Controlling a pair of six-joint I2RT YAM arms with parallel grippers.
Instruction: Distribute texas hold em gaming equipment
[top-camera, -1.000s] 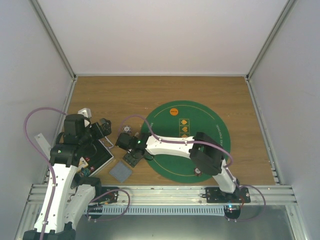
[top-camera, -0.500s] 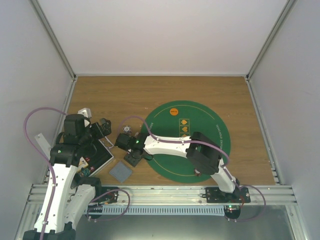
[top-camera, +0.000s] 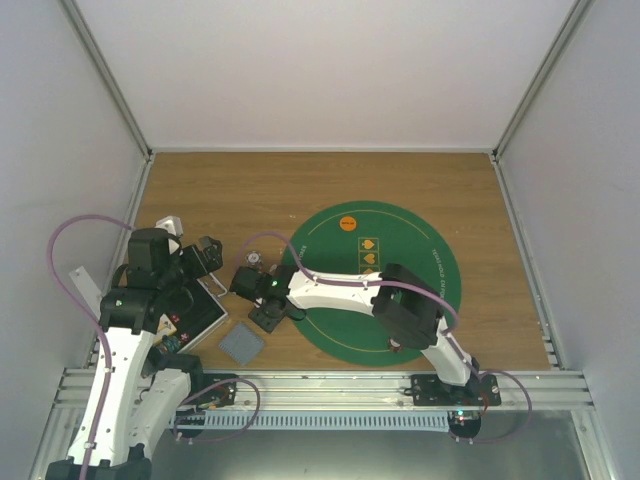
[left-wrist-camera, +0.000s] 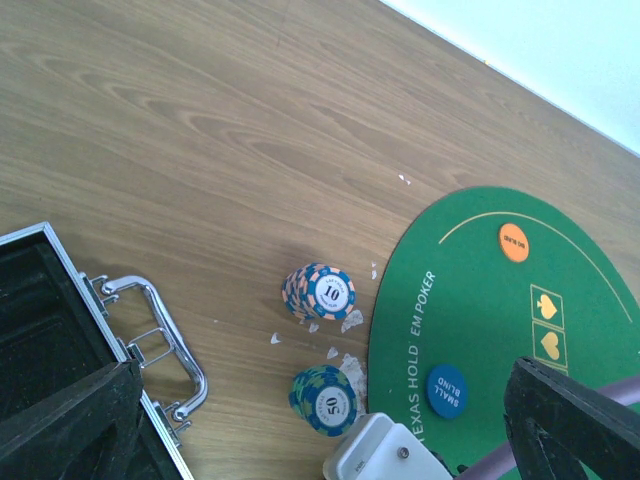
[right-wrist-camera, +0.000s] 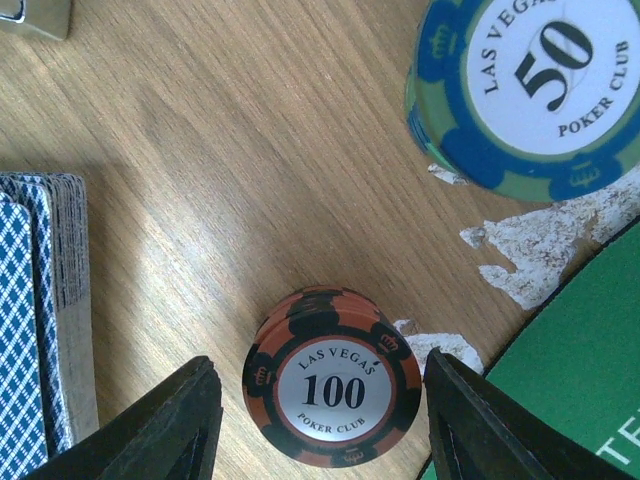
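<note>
Chips first: stack marked 100 sits on worktop, just off edge of green mat. Your right gripper straddles it, jaws partly apart, gap showing each side, nothing held. Stack marked 50 stands beyond, card deck on opposite side. Your left gripper gapes wide, empty, near black case. Stack marked 10 on wood. Orange disc and blue disc lie on mat.
</note>
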